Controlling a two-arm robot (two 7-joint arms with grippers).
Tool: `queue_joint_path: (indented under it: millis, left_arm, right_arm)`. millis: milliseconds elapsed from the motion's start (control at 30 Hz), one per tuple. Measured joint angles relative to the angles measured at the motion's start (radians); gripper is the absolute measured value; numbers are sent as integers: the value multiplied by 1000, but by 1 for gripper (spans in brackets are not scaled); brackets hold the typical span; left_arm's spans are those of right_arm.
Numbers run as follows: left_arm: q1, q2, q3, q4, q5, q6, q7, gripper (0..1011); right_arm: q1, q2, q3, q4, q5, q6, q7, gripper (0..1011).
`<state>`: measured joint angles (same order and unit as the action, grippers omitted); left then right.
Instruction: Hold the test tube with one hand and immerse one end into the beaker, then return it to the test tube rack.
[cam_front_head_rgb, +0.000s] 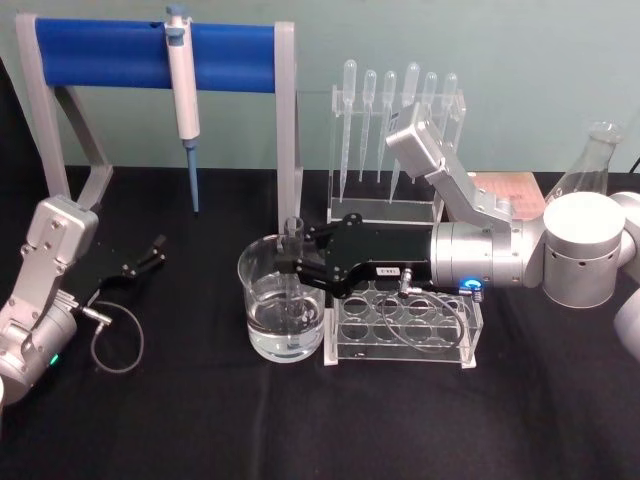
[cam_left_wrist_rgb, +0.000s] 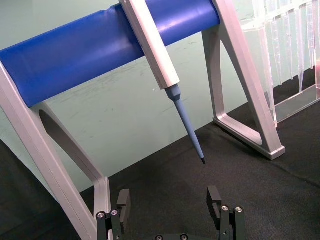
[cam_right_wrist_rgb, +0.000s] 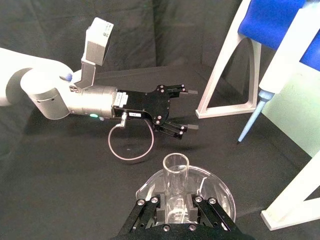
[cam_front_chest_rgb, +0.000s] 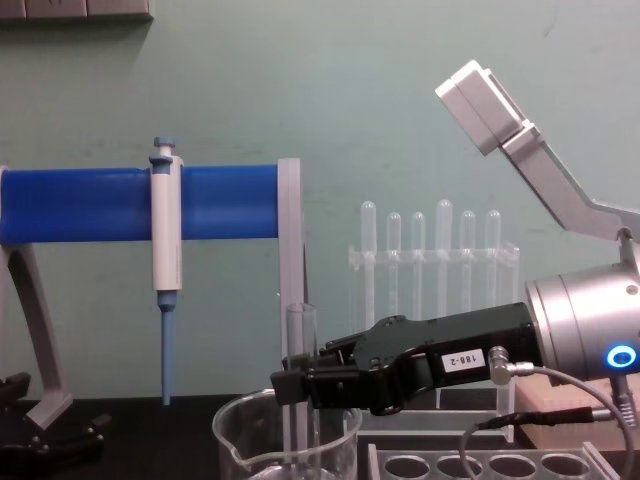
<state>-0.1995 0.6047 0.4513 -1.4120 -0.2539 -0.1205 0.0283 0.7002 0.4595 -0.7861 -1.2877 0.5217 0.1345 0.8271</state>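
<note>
**A:** Nearest to you in the right wrist view are the right pincer's fingers (cam_right_wrist_rgb: 202, 210), and the test tube (cam_right_wrist_rgb: 176, 172) stands between them, its open rim facing the lens.

**B:** So the right pincer (cam_front_head_rgb: 292, 263) has it clamped?

**A:** Yes, your fingers are closed on the glass a little below the rim. The chest view shows the tube's long axis vertical, open end up, round end pointing down into the beaker (cam_front_head_rgb: 283, 312).

**B:** Is the lower end wet?

**A:** The head view shows liquid in the beaker's lower part and the tube running down inside the wall toward it; you cannot tell exactly where the tip sits against the surface.

**B:** Where is the beaker?

**A:** On the black tabletop (cam_front_head_rgb: 200, 420), just beside the clear tube rack (cam_front_head_rgb: 405, 335), on that rack's left.

**B:** And your left pincer (cam_front_head_rgb: 150, 255)?

**A:** Low over the tabletop at the left, well apart from the beaker, fingers spread wide and holding nothing. Its wrist view looks at the blue-barred stand (cam_left_wrist_rgb: 100, 50) and the pipettor (cam_left_wrist_rgb: 155, 55) hanging on it.
</note>
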Motion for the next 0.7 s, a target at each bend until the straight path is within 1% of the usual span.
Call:
queue_joint_path:
  millis: [700]
  left_arm:
    - [0, 0, 0, 0, 0, 0, 0, 1000]
  right_arm:
    - [0, 0, 0, 0, 0, 0, 0, 236]
